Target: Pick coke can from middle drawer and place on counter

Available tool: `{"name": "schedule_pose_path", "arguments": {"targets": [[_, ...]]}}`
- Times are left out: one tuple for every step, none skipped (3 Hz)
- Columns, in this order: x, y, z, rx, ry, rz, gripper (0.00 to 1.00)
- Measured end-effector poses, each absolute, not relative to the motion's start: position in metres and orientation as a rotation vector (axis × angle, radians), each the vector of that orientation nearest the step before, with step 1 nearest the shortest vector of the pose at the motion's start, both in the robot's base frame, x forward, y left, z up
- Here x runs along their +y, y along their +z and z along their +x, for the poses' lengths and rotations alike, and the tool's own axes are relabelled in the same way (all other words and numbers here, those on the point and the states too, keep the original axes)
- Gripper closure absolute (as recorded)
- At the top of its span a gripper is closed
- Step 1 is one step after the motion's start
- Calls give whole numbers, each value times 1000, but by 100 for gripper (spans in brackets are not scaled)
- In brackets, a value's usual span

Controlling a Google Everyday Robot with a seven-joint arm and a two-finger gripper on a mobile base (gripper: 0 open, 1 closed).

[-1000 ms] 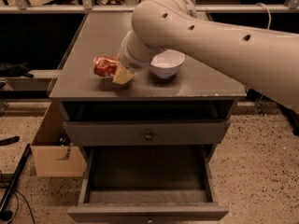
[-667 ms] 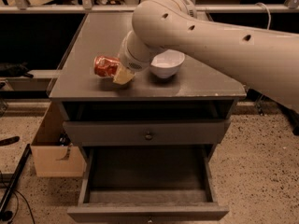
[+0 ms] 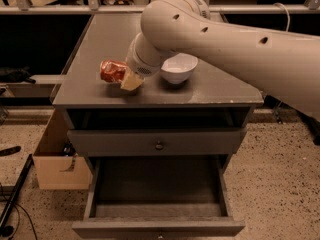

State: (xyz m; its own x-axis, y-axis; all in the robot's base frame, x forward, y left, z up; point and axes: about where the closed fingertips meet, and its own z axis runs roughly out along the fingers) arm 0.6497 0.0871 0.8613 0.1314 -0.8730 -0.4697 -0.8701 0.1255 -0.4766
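Note:
The coke can (image 3: pixel 112 70) lies tilted on its side just over the front left part of the counter (image 3: pixel 110 34). My gripper (image 3: pixel 126 79) is at the can's right end and is opening, with one pale finger (image 3: pixel 132 81) showing below the wrist. I cannot tell whether the can touches the counter. The middle drawer (image 3: pixel 93 190) is pulled out below the counter, and its dark floor shows nothing in it. My arm reaches in from the right and hides the back right of the counter.
A white bowl (image 3: pixel 178 68) stands on the counter just right of my gripper. A closed drawer front with a round knob (image 3: pixel 159 145) sits above the open drawer. A cardboard box (image 3: pixel 56 160) stands on the floor to the left.

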Motion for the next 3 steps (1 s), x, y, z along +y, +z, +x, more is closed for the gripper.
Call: {"name": "schedule_pose_path", "arguments": {"targets": [[87,861,650,1700,-5,-1706,4],[87,861,650,1700,-5,-1706,0],[87,861,650,1700,-5,-1706,0]]}}
